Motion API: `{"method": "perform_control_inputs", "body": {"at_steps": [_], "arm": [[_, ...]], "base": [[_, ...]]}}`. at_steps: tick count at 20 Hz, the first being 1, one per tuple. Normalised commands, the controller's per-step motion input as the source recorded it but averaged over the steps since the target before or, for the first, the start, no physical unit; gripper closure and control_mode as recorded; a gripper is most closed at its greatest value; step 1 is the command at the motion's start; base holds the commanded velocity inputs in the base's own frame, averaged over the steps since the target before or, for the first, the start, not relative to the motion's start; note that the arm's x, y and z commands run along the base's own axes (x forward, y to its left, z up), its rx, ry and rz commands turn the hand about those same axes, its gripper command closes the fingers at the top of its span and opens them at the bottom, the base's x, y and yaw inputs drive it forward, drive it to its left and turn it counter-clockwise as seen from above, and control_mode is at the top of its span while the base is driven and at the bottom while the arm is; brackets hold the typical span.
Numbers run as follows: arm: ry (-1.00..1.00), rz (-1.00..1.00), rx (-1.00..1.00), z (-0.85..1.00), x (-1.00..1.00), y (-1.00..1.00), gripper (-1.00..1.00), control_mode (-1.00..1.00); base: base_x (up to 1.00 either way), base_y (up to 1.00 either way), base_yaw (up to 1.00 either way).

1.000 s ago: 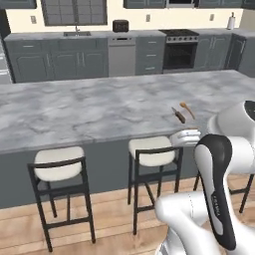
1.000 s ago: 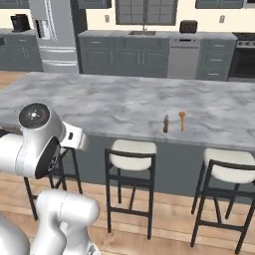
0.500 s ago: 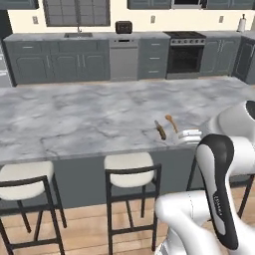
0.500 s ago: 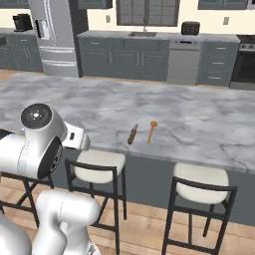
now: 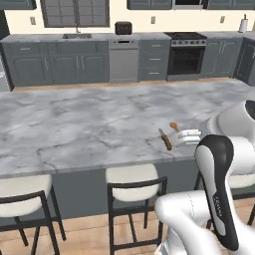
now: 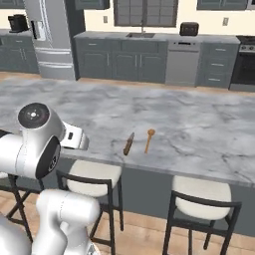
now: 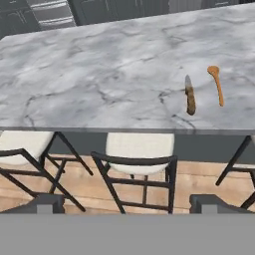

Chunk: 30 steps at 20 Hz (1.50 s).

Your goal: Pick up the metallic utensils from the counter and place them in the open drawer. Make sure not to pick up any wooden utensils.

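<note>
Marble surface [image 7: 99, 64] has slid leftward as our base drove; knife [image 7: 190, 94] beside wooden spoon [image 7: 216, 83] now nearer, our claw [image 7: 127, 204] wide, empty.

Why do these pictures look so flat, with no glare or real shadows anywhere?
Left base view: even light, no glare on the marble counter. Right base view: the wooden spoon casts hardly any shadow and looks soft-edged. Hand view: the knife is a little blurred; the stools beneath are sharper.
</note>
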Motion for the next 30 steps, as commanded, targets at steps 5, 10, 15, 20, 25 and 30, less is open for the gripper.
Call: {"method": "perform_control_inputs", "body": {"at_steps": [5, 10, 15, 20, 25, 30], "arm": [[0.00, 0.00, 0.00, 0.00, 0.00, 0.00, -1.00, 1.00], [0.00, 0.00, 0.00, 0.00, 0.00, 0.00, -1.00, 1.00], [0.00, 0.00, 0.00, 0.00, 0.00, 0.00, -1.00, 1.00], [0.00, 0.00, 0.00, 0.00, 0.00, 0.00, -1.00, 1.00], [0.09, -0.01, 0.00, -0.25, 0.55, -0.10, -1.00, -1.00], [0.10, -0.08, -0.02, -0.39, 0.43, -0.30, -1.00, -1.00]], "base": [[0.85, -0.38, 0.00], [0.49, -0.36, -0.01], [0.65, -0.27, 0.00], [0.62, -0.20, 0.00], [0.00, 0.00, 0.00], [0.00, 0.00, 0.00]]}}
